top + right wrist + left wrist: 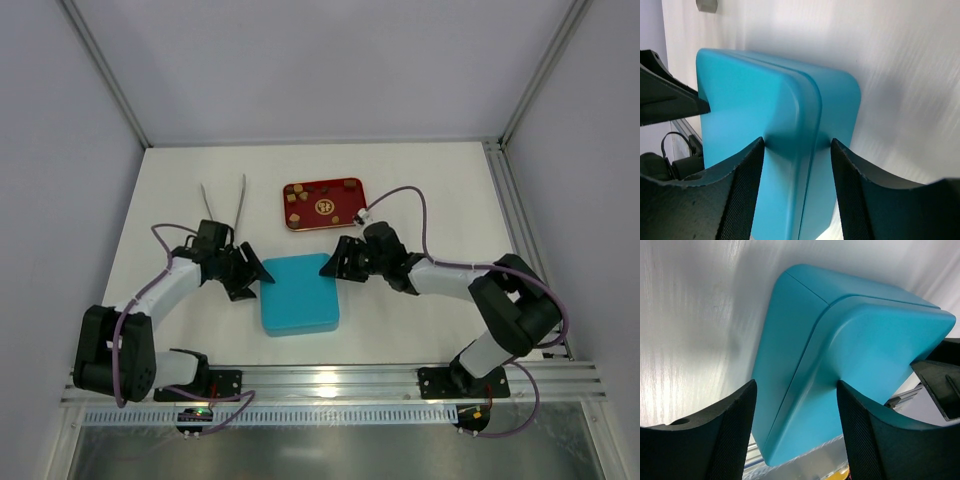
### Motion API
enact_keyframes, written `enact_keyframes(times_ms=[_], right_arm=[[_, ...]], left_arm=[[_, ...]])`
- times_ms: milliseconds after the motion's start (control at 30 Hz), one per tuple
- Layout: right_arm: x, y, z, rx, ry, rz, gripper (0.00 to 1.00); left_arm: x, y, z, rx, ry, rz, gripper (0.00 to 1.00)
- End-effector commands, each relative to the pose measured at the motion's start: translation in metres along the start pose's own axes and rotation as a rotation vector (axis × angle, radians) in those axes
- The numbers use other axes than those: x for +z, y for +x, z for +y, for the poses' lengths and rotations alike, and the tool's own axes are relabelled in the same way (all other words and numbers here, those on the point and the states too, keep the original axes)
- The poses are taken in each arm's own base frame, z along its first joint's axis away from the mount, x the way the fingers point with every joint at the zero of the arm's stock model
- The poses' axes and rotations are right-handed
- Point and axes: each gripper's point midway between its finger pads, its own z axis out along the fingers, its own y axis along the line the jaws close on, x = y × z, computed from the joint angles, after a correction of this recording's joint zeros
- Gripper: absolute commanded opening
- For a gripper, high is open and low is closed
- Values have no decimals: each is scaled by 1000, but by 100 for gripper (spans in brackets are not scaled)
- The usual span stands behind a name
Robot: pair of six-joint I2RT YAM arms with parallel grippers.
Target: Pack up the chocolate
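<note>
So the chocolate [295,217] isn't packed yet. The little pieces are scattered on the red tray [340,224] just behind the teal box [298,293], and the box looks shut. I can see the lid seam running all the way round.

Both arms are on the box's far corners. The left fingers [725,440] are about half open astride the far-left corner. 1 pad is on the lid and the other is right alongside the side wall, but I honestly can't tell if that's a real clamp. The right fingers [735,195] are also about half open on the far-right corner. There the fingers are opening, so I read that as a release.

What worries me:
- The corners are smooth and rounded, so a pinch there could just squirt off.
- Each grip seems to span the lid and the base together. If so, squeezing would pin the lid shut rather than free it.
- If the 2 arms pull unevenly, I'd expect the box to twist or skid back into the tray behind it. Pieces that small would scatter across the worktop [430,190].
- The metal tongs [225,205] lie beyond the box's far-left corner, close to the left arm, so a wide swing could knock them.
</note>
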Motion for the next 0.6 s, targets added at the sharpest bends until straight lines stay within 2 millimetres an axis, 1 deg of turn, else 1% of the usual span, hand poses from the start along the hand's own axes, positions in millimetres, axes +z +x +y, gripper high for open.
enact_keyframes(times_ms=[0, 100, 133, 167, 233, 367, 500, 567], right_arm=[[7, -22, 0, -3, 26, -44, 57], [13, -26, -5, 5, 51, -35, 58], [15, -28, -3, 3, 55, -36, 58], [18, -25, -10, 11, 81, -21, 58], [20, -24, -15, 15, 109, -12, 57], [16, -14, -40, 4, 210, 3, 56], [13, 2, -59, -7, 271, 38, 53], [12, 6, -66, -15, 303, 46, 52]], left_arm=[[13, -4, 38, 9, -160, -28, 63], [15, -1, 42, 9, -175, -19, 63], [16, 0, 44, 5, -182, -14, 63], [17, 0, 45, 5, -184, -9, 63], [18, 3, 49, -3, -200, 5, 62], [19, 6, 53, -8, -213, 17, 62], [20, 10, 54, -7, -214, 32, 62], [21, 14, 55, -2, -220, 45, 62]])
